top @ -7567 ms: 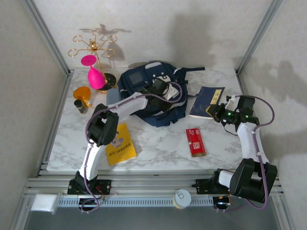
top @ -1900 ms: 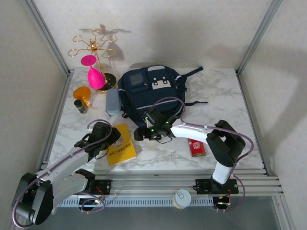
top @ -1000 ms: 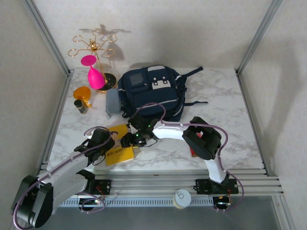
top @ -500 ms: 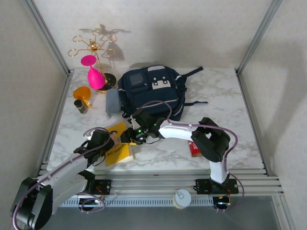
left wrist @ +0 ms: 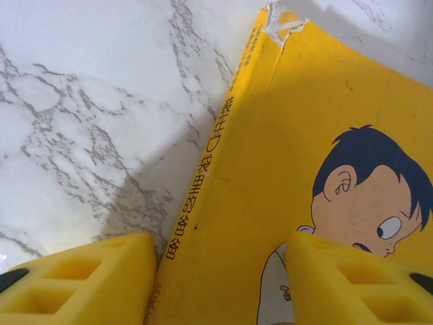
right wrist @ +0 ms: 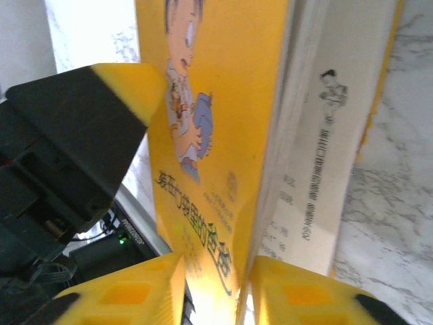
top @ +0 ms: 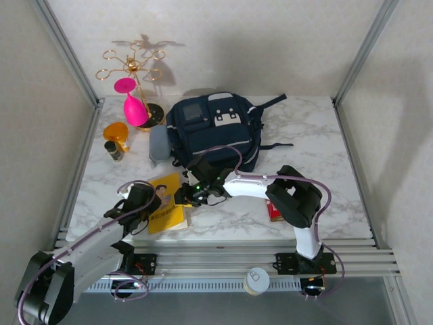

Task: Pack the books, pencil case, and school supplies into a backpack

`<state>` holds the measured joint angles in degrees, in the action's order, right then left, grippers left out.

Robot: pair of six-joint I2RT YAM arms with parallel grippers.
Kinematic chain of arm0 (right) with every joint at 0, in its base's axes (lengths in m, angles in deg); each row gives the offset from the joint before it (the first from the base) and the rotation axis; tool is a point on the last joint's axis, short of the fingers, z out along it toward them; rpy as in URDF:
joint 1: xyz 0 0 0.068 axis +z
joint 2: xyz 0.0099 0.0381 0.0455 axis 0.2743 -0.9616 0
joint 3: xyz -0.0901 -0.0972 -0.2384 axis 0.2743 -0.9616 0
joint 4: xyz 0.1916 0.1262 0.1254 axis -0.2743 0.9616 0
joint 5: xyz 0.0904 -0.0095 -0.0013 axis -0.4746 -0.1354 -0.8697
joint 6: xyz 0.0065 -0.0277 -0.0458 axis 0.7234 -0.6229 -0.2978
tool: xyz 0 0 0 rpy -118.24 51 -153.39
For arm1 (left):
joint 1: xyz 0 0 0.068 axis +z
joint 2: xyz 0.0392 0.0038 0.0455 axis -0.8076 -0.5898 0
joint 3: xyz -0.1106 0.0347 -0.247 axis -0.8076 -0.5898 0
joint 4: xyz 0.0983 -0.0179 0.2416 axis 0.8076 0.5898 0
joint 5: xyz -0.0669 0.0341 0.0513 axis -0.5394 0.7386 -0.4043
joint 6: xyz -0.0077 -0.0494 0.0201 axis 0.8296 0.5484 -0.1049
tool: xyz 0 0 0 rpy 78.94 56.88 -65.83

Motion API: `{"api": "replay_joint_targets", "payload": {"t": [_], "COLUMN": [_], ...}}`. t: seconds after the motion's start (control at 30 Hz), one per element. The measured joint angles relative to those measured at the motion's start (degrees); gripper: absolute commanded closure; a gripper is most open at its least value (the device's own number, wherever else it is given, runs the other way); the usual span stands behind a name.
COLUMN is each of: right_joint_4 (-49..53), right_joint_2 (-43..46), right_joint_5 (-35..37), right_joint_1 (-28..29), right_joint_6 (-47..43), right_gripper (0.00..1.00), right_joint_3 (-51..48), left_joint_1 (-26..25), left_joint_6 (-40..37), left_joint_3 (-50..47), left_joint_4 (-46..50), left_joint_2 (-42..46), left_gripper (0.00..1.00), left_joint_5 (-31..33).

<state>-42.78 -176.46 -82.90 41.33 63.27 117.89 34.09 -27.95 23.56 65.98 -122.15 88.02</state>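
Yellow book (top: 168,211): right gripper (right wrist: 216,272) pinches front cover alone, pages sagging; cover may tear or slip; left gripper (left wrist: 220,261), half-open astride spine, holds nothing.

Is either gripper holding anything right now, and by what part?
The right gripper pinches the yellow book by its front cover's free edge; the left gripper straddles its spine, open.
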Motion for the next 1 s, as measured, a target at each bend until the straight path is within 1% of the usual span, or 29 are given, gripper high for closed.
{"api": "replay_joint_targets", "payload": {"t": [0.1, 0.23, 0.27, 0.37, 0.47, 0.5, 0.6, 0.7, 0.8, 1.0], "right_joint_4": [-0.07, -0.31, -0.31, -0.09, -0.63, -1.03, -1.46, -1.07, -0.04, 2.25], "right_joint_2": [-0.02, -0.02, 0.02, 0.48, 2.12, 3.02, 6.36, 10.43, 15.10, 22.27], "right_joint_5": [0.39, 0.37, 0.39, 0.87, 1.49, 1.51, 1.70, 3.19, 4.28, 2.34], "right_joint_1": [0.02, 0.04, 0.04, 0.11, 0.39, 0.44, 0.39, 0.00, -1.09, -6.54], "right_joint_6": [0.02, 0.11, 0.02, -0.37, -0.46, -0.44, -0.48, -1.46, -3.10, -5.42], "right_gripper": [0.87, 0.98, 0.99, 1.00, 1.00, 1.00, 1.00, 1.00, 1.00, 1.00], "right_joint_3": [0.00, -0.02, -0.07, -0.07, -0.07, -0.07, -0.15, -0.15, -0.15, 2.10], "left_joint_1": [0.00, -0.07, -0.09, -0.28, -0.28, -0.28, -0.28, -0.26, -0.26, -0.26], "left_joint_6": [0.24, 0.46, 0.66, 1.14, 1.25, 1.11, 0.35, -1.09, -2.45, -4.72], "left_joint_3": [-0.04, -0.07, -0.13, -0.55, -0.35, -0.02, 2.95, 8.79, 15.30, 26.08], "left_joint_4": [-0.13, -0.52, -0.76, -1.42, -1.49, -1.29, 1.33, 5.01, 6.73, 8.57], "left_joint_2": [0.04, 0.17, 0.35, 1.44, 2.58, 2.86, 3.02, 3.96, 5.88, 8.46], "left_gripper": [0.45, 0.39, 0.38, 0.31, 0.22, 0.18, 0.10, 0.05, 0.04, 0.01], "left_joint_5": [0.02, -0.04, -0.07, -0.13, -1.01, -1.42, -3.23, -4.04, -5.29, -9.01]}}
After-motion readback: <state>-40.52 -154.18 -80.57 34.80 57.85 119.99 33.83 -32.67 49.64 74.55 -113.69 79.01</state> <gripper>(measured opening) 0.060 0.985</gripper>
